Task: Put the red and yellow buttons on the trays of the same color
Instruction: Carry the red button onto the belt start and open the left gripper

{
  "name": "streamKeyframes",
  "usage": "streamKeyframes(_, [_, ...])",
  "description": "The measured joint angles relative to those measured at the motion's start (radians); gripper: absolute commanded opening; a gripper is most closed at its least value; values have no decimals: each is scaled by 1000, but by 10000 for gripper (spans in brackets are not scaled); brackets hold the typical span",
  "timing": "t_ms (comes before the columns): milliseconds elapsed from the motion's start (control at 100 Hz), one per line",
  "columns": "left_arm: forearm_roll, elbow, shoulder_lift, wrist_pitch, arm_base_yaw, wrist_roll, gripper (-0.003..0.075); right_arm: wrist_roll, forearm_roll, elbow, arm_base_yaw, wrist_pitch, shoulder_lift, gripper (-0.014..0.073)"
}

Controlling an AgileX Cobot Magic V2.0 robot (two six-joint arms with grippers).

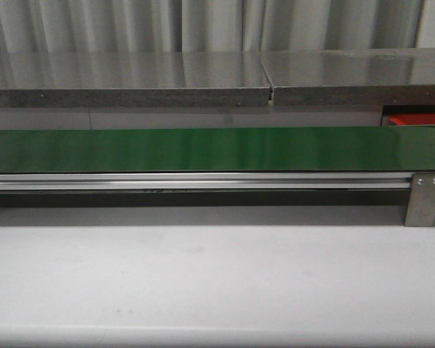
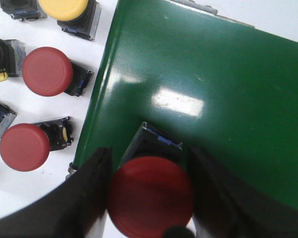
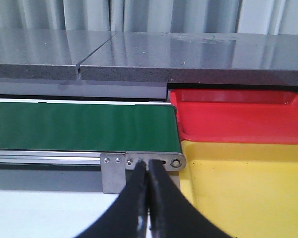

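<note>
Green belting of the conveyor [image 1: 203, 148] runs across the front view, on a silver rail above a pale grey table [image 1: 203, 283], with a grey stone-like ledge [image 1: 130, 76] and pale curtains [image 1: 203, 22] behind. At the belt's right end sit two trays: the yellow tray [image 3: 248, 188] nearer, the red tray [image 3: 238, 116] behind and touching it; the parts of both in view hold nothing. The left gripper [image 2: 149, 193] clasps a red button [image 2: 151, 196] over the belt's end. Beside the belt on white surface lie two more red buttons [image 2: 47, 71] and a yellow button [image 2: 65, 8]. The right gripper [image 3: 148, 173] has its fingers pressed together, holding nothing. No writing is legible.
</note>
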Motion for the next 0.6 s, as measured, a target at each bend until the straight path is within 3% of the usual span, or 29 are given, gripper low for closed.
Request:
streamKeyframes(260, [0, -4, 32, -17, 0, 25, 196, 0, 0, 0, 0, 0, 0, -8])
streamKeyframes(500, [0, -4, 32, -29, -1, 57, 475, 0, 0, 0, 0, 0, 0, -8])
streamKeyframes(600, [-23, -8, 32, -29, -1, 58, 541, 0, 0, 0, 0, 0, 0, -8])
